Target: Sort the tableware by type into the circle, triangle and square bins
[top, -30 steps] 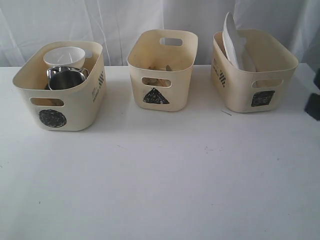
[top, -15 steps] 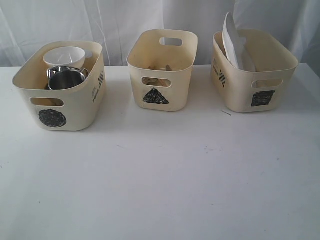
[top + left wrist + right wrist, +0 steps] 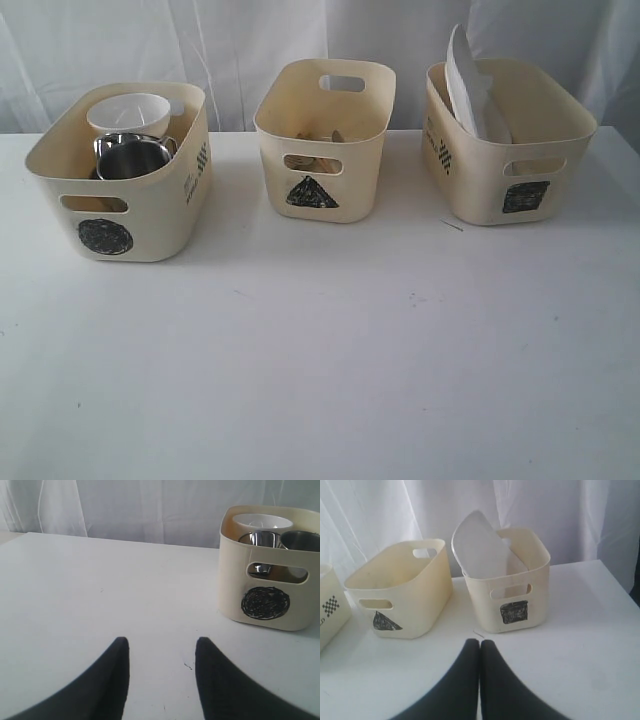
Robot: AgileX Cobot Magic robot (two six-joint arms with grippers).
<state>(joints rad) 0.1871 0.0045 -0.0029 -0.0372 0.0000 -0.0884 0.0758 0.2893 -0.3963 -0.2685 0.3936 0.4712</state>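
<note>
White bowl (image 3: 128,112) and steel mug (image 3: 132,158) noted inside circle bin (image 3: 150,215); bin stands ahead of L gripper (image 3: 162,641), well apart from it. L gripper fingers part open. Square plate (image 3: 480,545) propped on edge, tilted, in square bin (image 3: 520,595), which sits near and ahead of R gripper (image 3: 480,643). R gripper fingers pressed together. Triangle bin (image 3: 405,595) stands just beside square bin, not touching; wooden pieces (image 3: 318,137) glimpsed inside, type not resolved. All 3 bins upright on white counter (image 3: 320,350).
</note>
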